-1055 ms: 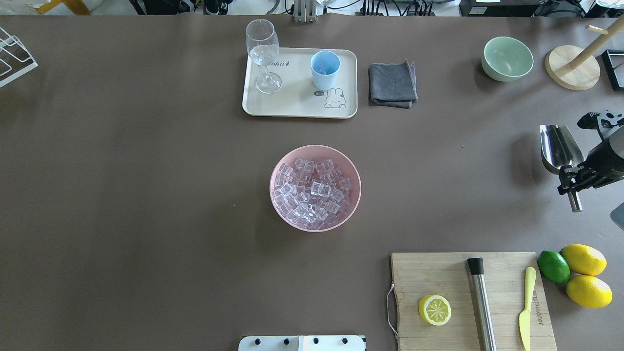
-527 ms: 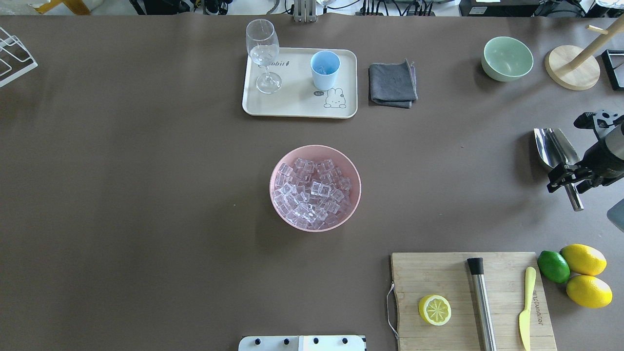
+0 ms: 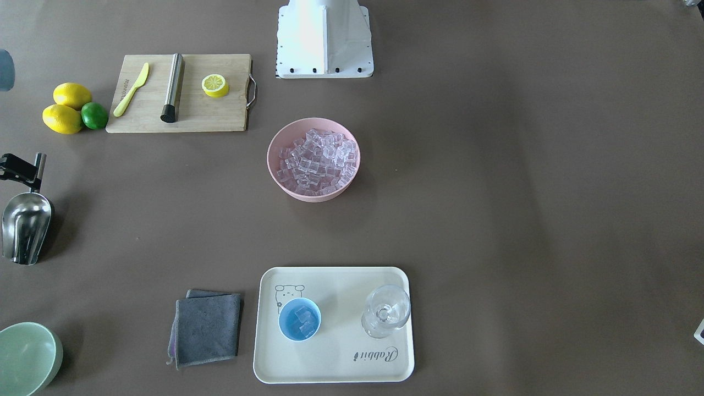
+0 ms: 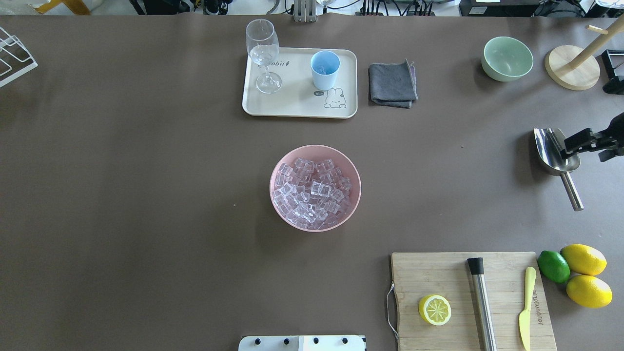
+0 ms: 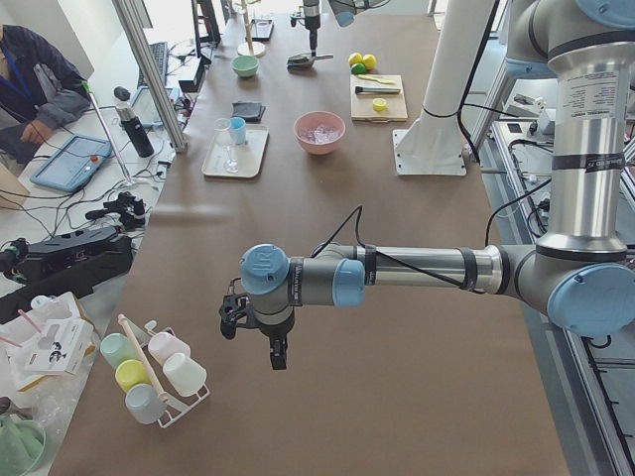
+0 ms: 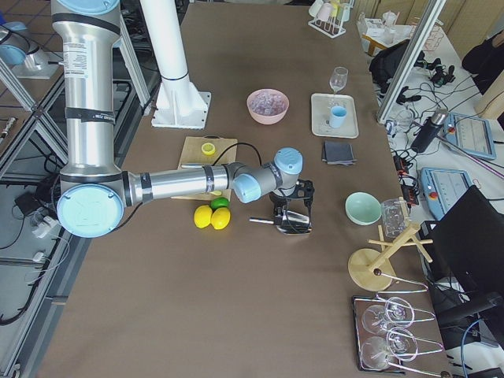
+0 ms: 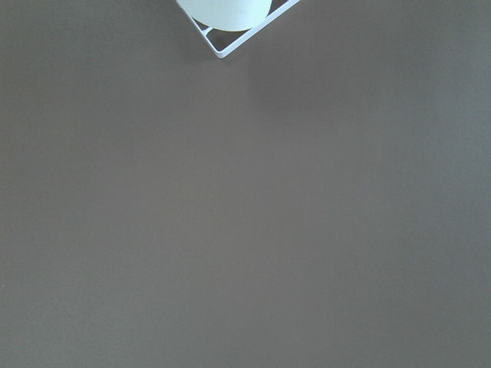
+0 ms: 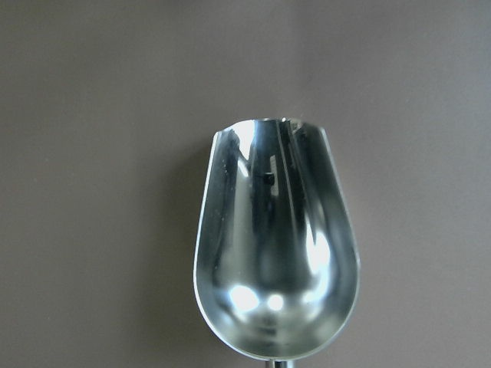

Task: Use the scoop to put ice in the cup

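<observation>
Scoop (image 4: 550, 151) is laid empty by the right edge of the surface (image 4: 146, 204) under the right gripper (image 4: 577, 144), jaws' spread not discernible; ice (image 3: 303, 316) is already held in the far-edge cup (image 3: 286, 330); set-down is judged finished, arm withdrawal required next.

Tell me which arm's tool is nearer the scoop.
Right. The right tool hovers directly above the scoop; the left tool hangs over the table's far end, beside the cup rack.

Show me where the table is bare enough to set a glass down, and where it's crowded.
Widest bare stretch: the robot's left of the pink bowl, out to the wire rack. Also bare: between bowl and tray, and between bowl and scoop. Crowded: the cutting board and the lemons beside it.
</observation>
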### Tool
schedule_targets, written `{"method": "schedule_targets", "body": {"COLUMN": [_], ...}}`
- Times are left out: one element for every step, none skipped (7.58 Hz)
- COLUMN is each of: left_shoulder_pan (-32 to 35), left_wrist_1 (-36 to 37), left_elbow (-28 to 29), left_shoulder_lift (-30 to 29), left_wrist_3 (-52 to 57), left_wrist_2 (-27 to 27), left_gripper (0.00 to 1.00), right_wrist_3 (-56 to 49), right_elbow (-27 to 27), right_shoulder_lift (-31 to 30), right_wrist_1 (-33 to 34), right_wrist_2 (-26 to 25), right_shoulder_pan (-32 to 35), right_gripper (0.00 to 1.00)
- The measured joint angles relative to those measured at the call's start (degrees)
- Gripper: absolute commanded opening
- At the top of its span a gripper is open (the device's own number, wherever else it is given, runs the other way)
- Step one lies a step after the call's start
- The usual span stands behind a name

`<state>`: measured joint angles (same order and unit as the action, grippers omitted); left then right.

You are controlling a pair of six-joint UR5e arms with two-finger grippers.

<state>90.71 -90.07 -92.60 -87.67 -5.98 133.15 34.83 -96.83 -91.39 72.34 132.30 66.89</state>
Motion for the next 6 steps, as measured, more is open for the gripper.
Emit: {"method": "schedule_targets", "body": {"left_shoulder_pan": [0.0, -0.01, -0.01, 0.0, 0.01, 0.02], "left_wrist_1": [-0.06, -0.13, -0.25, -0.33, -0.36, -0.37], "left_elbow": [0.04, 0.09, 0.05, 0.09, 0.11, 0.14], "left_shoulder_lift": [-0.03, -0.04, -0.05, -0.05, -0.05, -0.05], "left_wrist_3": [-0.04, -0.03, -0.01, 0.04, 0.03, -0.02], "left_wrist_2": [0.0, 0.0, 0.0, 0.0, 0.0, 0.0], "left_gripper": [0.98, 0.98, 0.98, 0.98, 0.98, 0.98], "right_wrist_3": [-1.41, -6.0, -13.96, -24.42, -34.44, -42.65], "right_elbow": [-0.63, -1.01, -1.88, -3.36, -4.18, -4.3], "right_shoulder_lift": [-0.11, -0.38, -1.01, -1.69, -1.91, -1.71], "right_wrist_1": [0.48, 2.17, 6.3, 12.92, 19.33, 23.87], "right_wrist_2": [1.76, 4.44, 7.05, 7.98, 6.86, 3.72], "right_shoulder_pan": [5.15, 10.71, 16.12, 21.0, 25.04, 27.95], "right_gripper": [1.0, 1.0, 1.0, 1.0, 1.0, 1.0]}}
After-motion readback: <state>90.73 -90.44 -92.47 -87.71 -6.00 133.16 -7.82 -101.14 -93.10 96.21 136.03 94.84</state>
